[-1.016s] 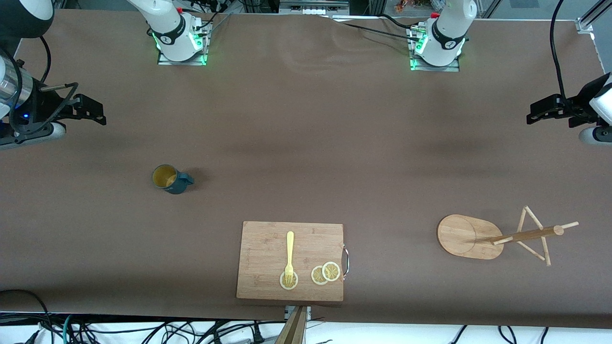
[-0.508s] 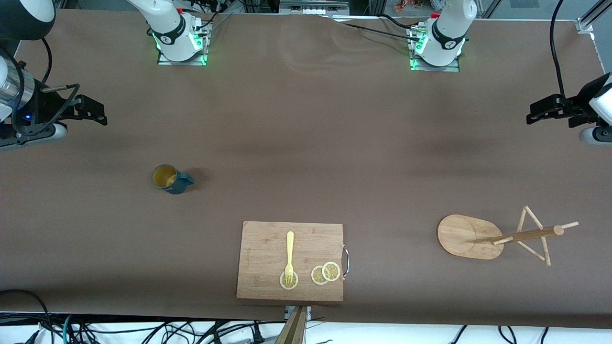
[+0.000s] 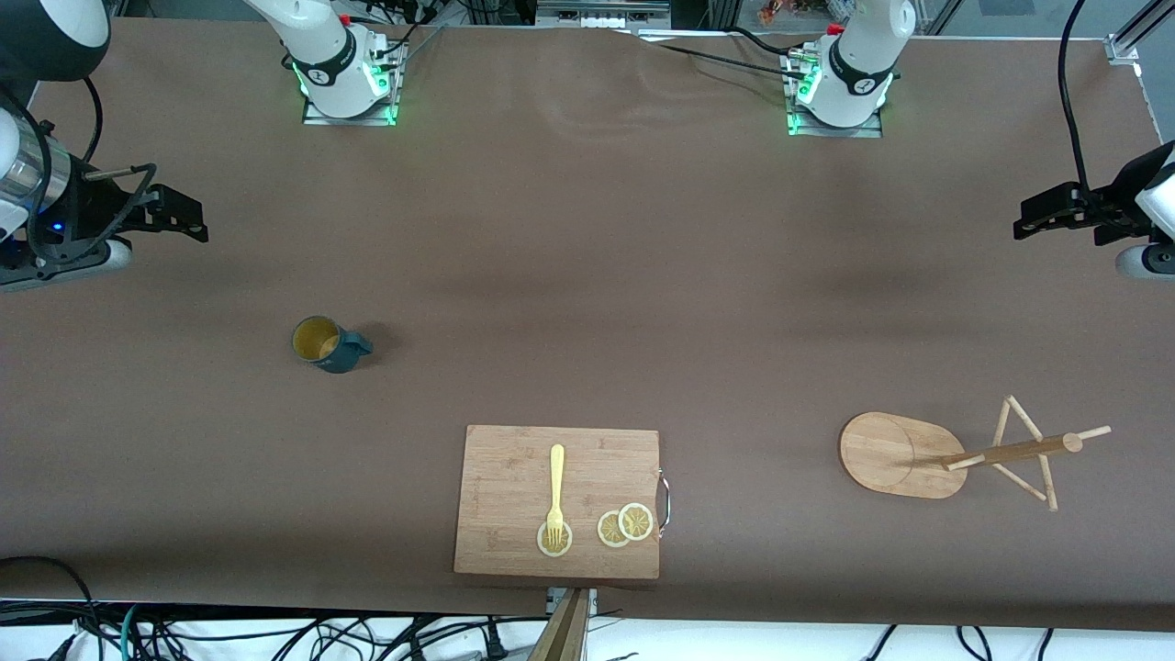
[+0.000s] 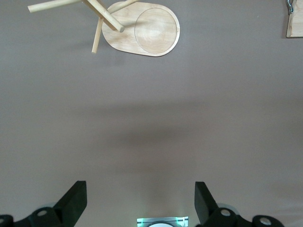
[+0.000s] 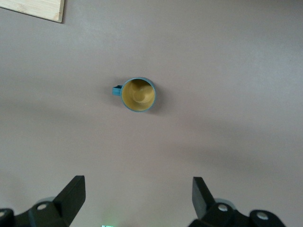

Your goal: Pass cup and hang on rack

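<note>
I see the right gripper, jaws wide and empty, over bare table at the right arm's end; it has crept slightly downward. The cup stands upright where it was, farther from the camera than the cutting board. The rack is unmoved. The left gripper, wide and empty, has barely shifted.

No readable text, label, brand, number or sign is showing in any view. Small dark marks are sitting on the white arm bases at the twelve o'clock edge of the counter, too small to read.
</note>
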Controlling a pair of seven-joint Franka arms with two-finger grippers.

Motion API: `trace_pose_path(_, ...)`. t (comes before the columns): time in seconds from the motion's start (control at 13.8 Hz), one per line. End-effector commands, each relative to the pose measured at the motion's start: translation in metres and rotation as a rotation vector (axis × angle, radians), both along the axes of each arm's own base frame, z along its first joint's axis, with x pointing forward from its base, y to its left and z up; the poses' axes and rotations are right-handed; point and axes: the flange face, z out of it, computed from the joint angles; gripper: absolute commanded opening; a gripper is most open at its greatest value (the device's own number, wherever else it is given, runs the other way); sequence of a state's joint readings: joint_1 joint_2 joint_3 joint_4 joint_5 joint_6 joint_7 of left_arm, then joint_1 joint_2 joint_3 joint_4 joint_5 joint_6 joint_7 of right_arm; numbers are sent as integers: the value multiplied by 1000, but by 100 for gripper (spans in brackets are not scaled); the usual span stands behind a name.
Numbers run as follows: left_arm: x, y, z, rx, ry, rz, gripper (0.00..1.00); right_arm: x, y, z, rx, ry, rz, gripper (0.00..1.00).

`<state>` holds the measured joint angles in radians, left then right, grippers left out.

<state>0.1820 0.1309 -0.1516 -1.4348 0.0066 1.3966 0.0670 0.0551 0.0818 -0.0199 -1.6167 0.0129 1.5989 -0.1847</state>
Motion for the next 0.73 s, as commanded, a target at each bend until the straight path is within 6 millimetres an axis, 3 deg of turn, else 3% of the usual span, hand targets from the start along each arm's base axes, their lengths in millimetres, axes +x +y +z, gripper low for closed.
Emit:
trace_pose_path(0.0, 5, 3, 4, 10, -10, 4, 100, 0, -2, -27, 0, -29, -5, 100)
trace_pose_path(0.15, 5, 3, 4, 10, -10, 4, 100, 10, -2, -63, 0, -31, -4, 100)
trace_pose_path(0.44, 5, 4, 5, 10, -11, 5, 100, 49, 0, -166, -11, -3, -63, 100)
trace_pose_path(0.65, 5, 4, 4, 9, -10, 4, 100, 66, 1, -207, -12, -24, -62, 100)
